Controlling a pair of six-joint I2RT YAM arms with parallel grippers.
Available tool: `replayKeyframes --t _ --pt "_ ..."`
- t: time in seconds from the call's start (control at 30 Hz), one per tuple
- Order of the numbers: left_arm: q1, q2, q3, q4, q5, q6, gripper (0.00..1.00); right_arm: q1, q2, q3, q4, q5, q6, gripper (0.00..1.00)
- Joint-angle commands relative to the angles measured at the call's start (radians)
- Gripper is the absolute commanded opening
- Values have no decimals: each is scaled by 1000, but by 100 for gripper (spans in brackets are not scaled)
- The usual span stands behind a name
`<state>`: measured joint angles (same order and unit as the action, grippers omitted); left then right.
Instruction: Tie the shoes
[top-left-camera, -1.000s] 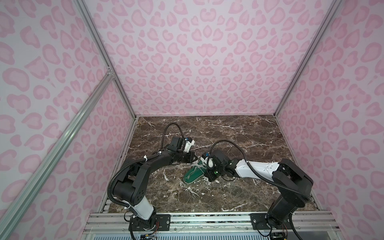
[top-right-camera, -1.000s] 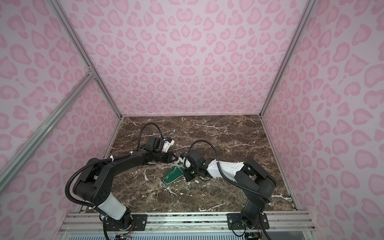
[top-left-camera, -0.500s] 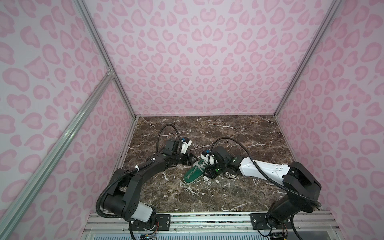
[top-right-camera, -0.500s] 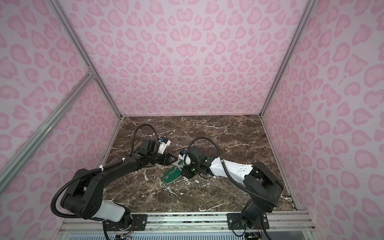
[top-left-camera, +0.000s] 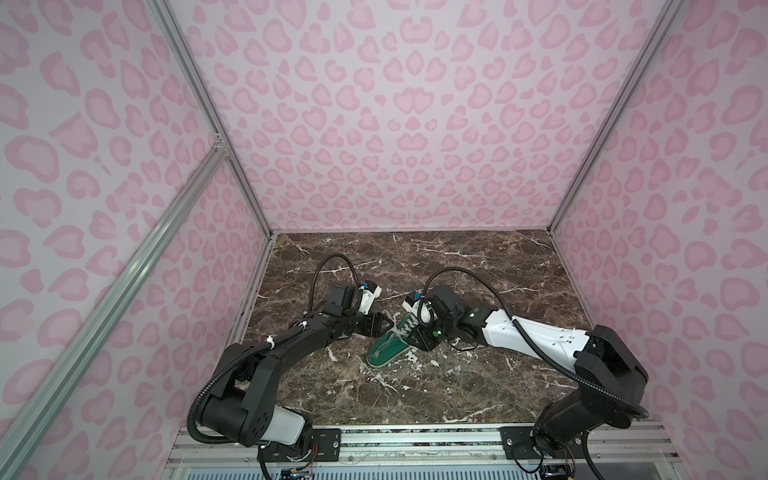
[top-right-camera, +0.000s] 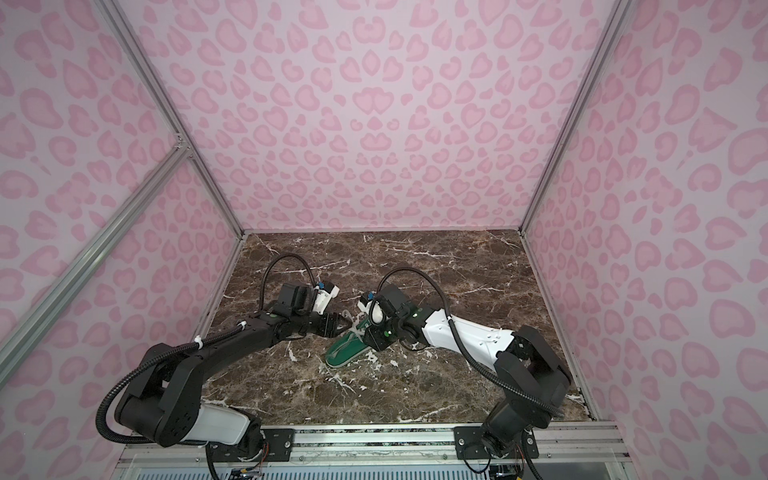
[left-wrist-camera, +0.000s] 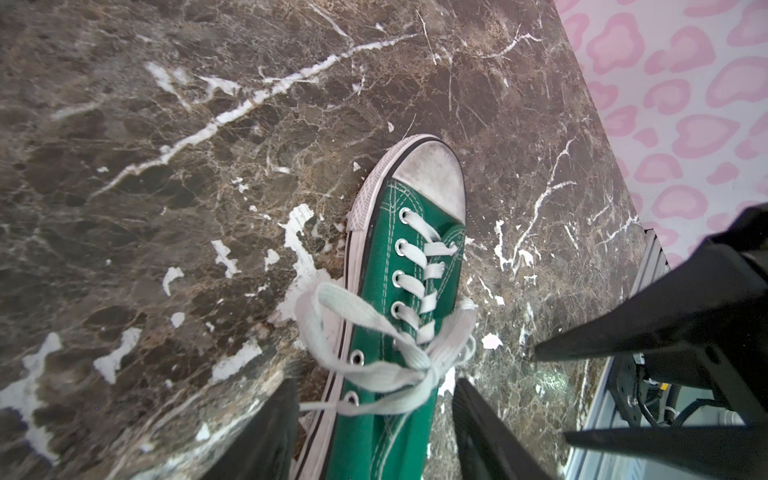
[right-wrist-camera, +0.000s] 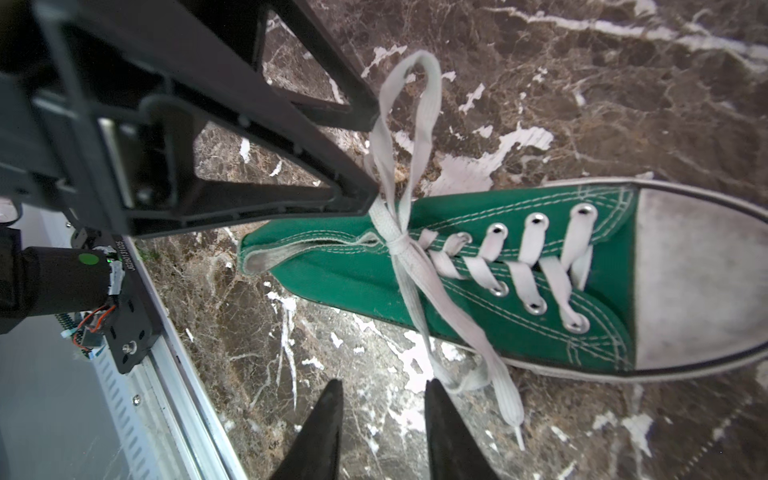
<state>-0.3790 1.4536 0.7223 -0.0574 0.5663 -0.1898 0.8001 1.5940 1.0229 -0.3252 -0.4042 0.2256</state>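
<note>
— Where is the shoe (top-left-camera: 388, 348)?

— Near the middle of my marble table (top-left-camera: 457, 266), heel toward the front edge, laces (right-wrist-camera: 397, 245) knotted in a bow.

— And your grippers?

— My left gripper (left-wrist-camera: 374, 424) stands apart over the heel end, gripping nothing. My right gripper (right-wrist-camera: 384, 419) is parted too, empty, just beside one lace loop.
</note>
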Motion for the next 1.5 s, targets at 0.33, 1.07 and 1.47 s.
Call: replayKeyframes --t 0.33,1.07,1.47 --pt "2 40 -16 49 91 -15 43 -29 127 95 78 -61 -42 35" --pt "5 -107 -105 -65 -78 -78 55 -88 109 68 109 -73 -25 35" --pt "9 -171 -215 -54 -89 -175 38 -124 71 40 94 -101 -46 35"
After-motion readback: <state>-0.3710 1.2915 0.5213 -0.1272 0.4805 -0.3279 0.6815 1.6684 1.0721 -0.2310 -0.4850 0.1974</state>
